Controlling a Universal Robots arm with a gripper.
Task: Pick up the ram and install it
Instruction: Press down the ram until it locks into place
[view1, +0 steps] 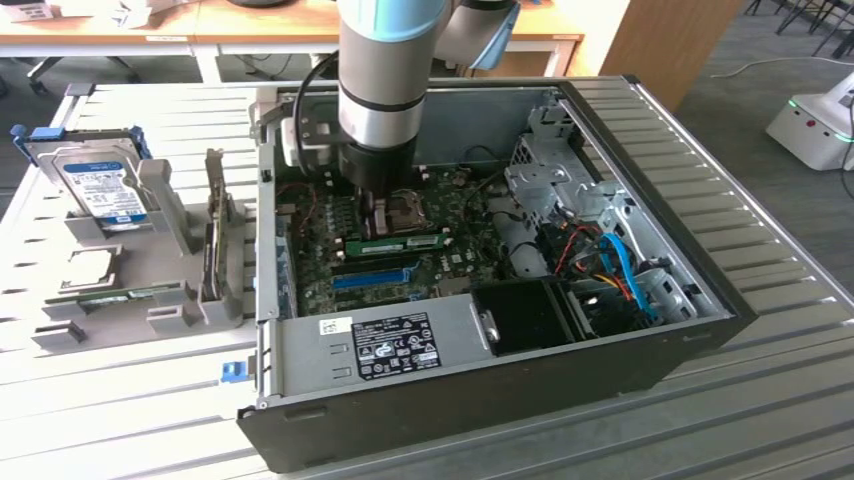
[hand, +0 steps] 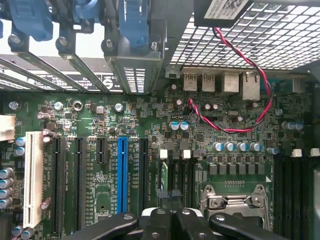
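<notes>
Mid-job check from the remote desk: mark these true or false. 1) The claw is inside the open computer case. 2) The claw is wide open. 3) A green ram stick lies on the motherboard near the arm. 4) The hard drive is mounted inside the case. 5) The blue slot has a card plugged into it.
1) True: the claw is low over the motherboard in the case.
2) False: it is shut.
3) True: the ram sits beside the blue slot.
4) False: the hard drive stands in a holder outside.
5) False: it is empty.
</notes>
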